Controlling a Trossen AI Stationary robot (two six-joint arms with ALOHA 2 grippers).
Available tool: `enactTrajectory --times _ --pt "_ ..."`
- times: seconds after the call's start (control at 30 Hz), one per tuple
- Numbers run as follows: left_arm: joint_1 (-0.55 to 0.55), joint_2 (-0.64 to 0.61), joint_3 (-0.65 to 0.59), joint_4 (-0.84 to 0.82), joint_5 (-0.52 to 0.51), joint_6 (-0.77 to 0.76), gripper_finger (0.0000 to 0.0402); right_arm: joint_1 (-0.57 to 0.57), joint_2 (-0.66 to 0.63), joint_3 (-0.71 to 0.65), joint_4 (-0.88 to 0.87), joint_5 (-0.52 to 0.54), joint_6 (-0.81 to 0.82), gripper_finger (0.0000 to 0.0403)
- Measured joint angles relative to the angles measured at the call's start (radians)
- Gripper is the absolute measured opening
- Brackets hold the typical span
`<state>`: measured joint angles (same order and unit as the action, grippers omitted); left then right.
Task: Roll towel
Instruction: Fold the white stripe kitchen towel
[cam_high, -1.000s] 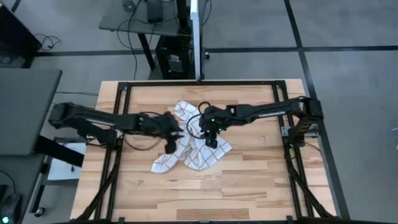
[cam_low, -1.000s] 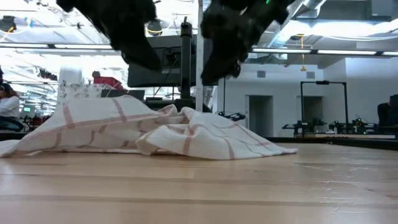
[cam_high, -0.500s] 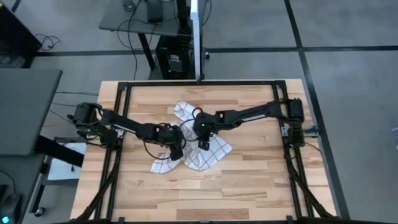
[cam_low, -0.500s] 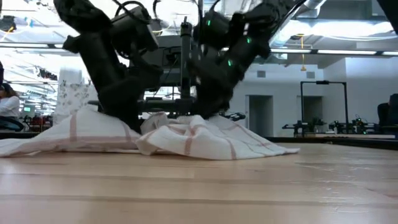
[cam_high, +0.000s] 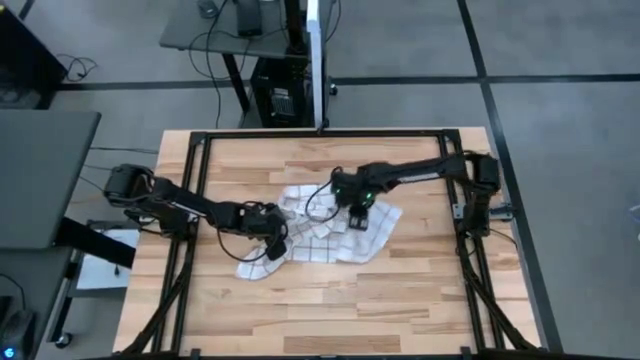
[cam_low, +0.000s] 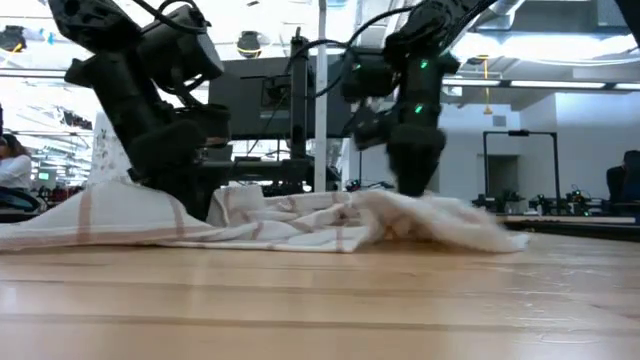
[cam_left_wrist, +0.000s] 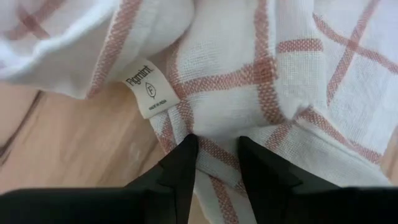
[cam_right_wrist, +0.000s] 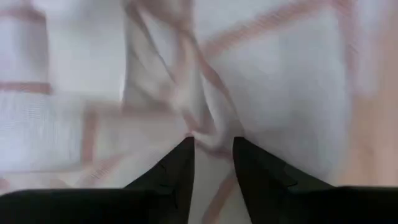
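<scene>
We read the scene L to R. On the wooden table (cam_high: 400, 290) the towel (cam_high: 320, 240) lies mid-table, crumpled, not yet flat and not yet rolled. Our left gripper (cam_high: 272, 243) sits down on the towel's L end; in the left wrist view its fingers (cam_left_wrist: 180, 174) are part open around a fold of cloth, w/ a small white label (cam_left_wrist: 147, 87) just beside that fold and bare wood under the edge. Farther R, our right gripper (cam_high: 358, 218) is down on the towel's R part; the right wrist view shows its fingers (cam_right_wrist: 177, 171) closed on a bunched ridge of cloth, though that frame is smeared, so we take the grip as probable rather than certain.

The step in hand looks like spreading the cloth before any rolling. To do it well we'd want both pinches near true corners or one shared edge, pull apart evenly along the table, keep the cloth low so it slides rather than lifts, and stop once the grid lines run straight. Uneven tension would likely skew the sheet and spoil the roll.

Hard to make out: which corner each gripper is at, how many layers lie between each one's fingers, and the folds under the arms in the high view. The low view hides the towel's far side behind the near folds.
</scene>
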<state>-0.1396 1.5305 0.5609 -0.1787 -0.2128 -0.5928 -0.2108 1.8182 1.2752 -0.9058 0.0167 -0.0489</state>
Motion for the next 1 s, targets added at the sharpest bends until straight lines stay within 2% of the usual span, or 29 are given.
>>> enactTrajectory --times 0.17,0.37,0.43,0.5,0.57,0.63,0.73,0.87,1.0 --pt "-0.024 -0.001 -0.009 0.002 -0.009 -0.006 0.0109 -0.115 -0.126 -0.058 -0.095 0.047 -0.04 0.0106" --pt "-0.028 -0.006 -0.012 0.013 -0.009 -0.011 0.0109 -0.303 -0.305 -0.118 -0.09 0.106 0.008 0.0106" --pt "-0.028 -0.017 -0.017 0.023 -0.008 -0.008 0.0109 -0.356 -0.354 -0.122 -0.059 0.074 0.041 0.0106" --pt "-0.029 -0.04 -0.021 0.024 0.006 -0.007 0.0109 -0.379 -0.394 -0.134 0.019 -0.027 0.057 0.0106" --pt "-0.022 -0.071 -0.023 0.038 0.009 -0.007 0.0109 -0.364 -0.413 -0.14 0.121 -0.141 0.086 0.0106" --pt "-0.009 -0.102 -0.026 0.037 0.014 -0.003 0.0109 -0.321 -0.406 -0.14 0.223 -0.213 0.123 0.0107" --pt "0.007 -0.133 -0.027 0.041 0.007 -0.001 0.0109 -0.231 -0.352 -0.14 0.396 -0.228 0.203 0.0107" --pt "0.018 -0.145 -0.026 0.051 -0.006 0.001 0.0109 -0.114 -0.22 -0.136 0.654 -0.229 0.358 0.0107" --pt "0.018 -0.146 -0.025 0.056 -0.017 -0.003 0.0109 -0.048 -0.057 -0.071 0.747 -0.236 0.397 0.0107"
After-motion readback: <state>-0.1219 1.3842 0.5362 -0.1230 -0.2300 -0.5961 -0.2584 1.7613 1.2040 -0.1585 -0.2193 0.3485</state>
